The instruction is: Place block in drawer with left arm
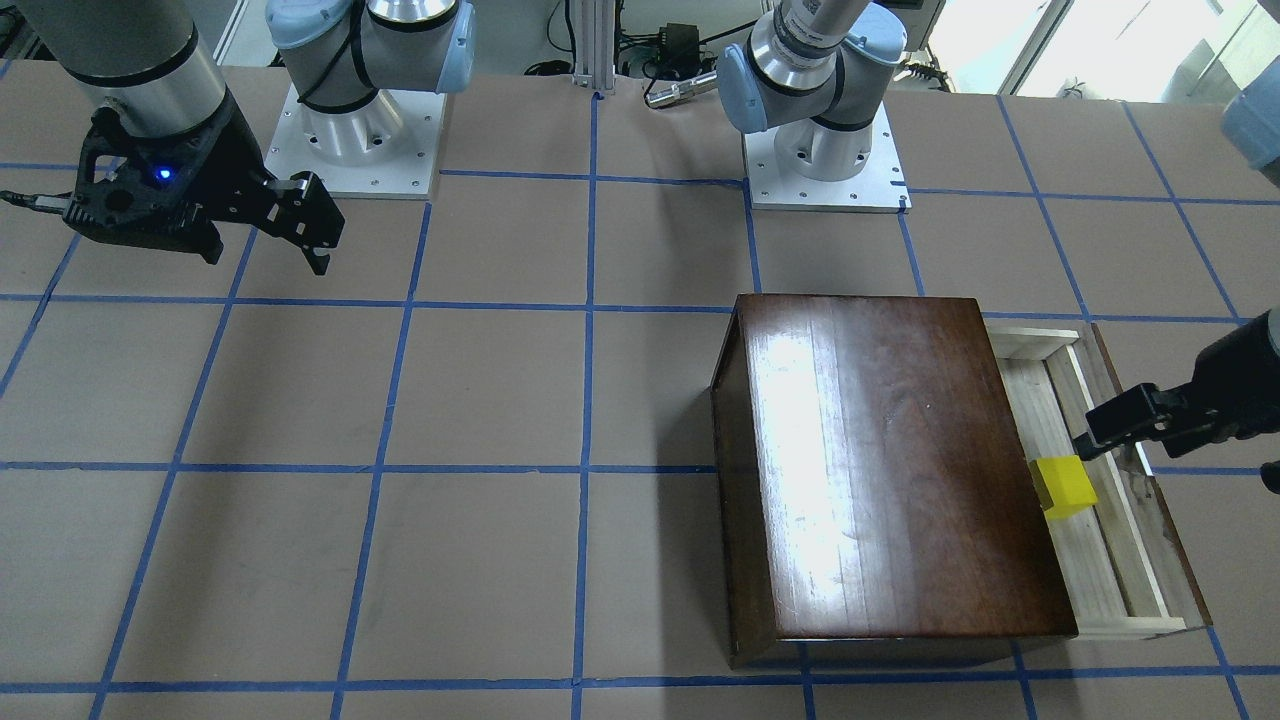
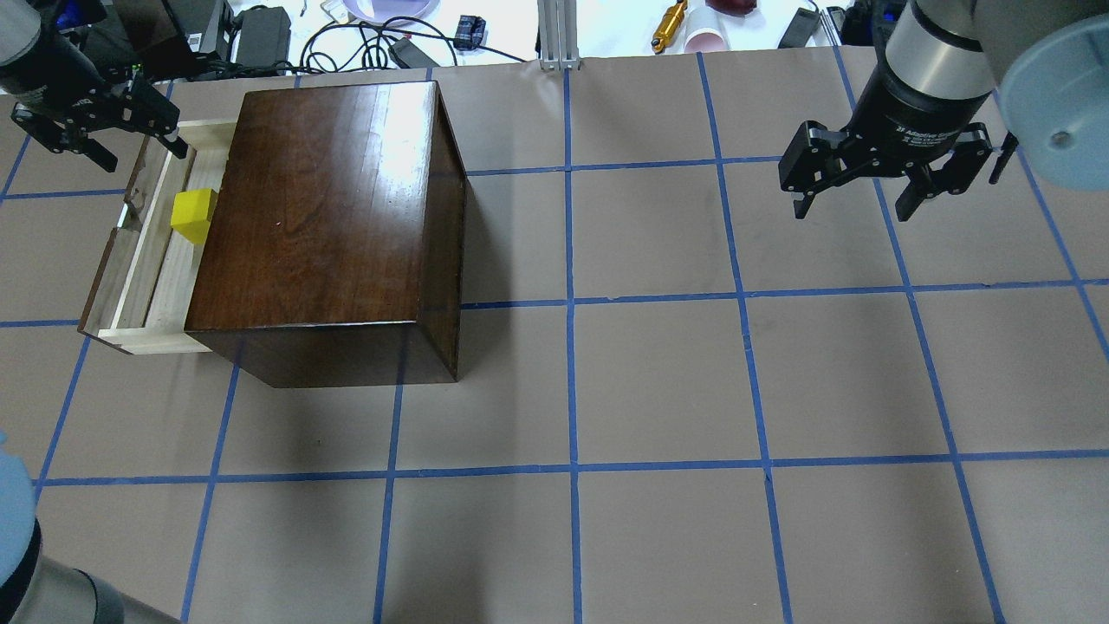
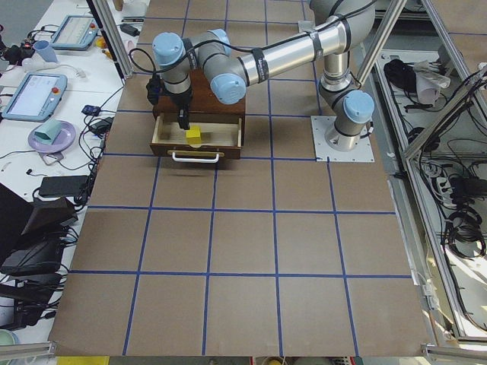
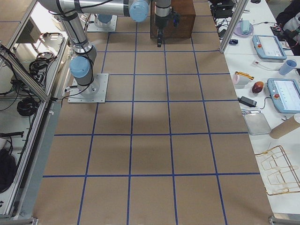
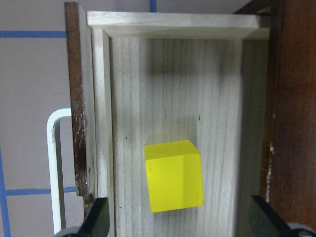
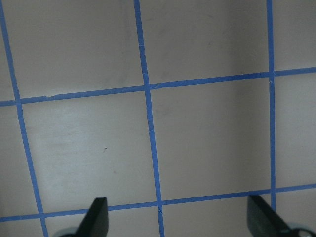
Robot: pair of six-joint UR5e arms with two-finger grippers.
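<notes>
The yellow block lies on the pale floor of the open drawer, which is pulled out of the dark-brown box. It also shows in the front view and in the left wrist view. My left gripper is open and empty above the drawer's far part, apart from the block; in the left wrist view its fingers stand on either side of the block from above. My right gripper is open and empty over bare table far to the right.
The drawer's white metal pull sticks out from its dark front. The arm bases stand at the robot's table edge. Cables and small items lie beyond the far edge. Blue tape lines grid the brown table.
</notes>
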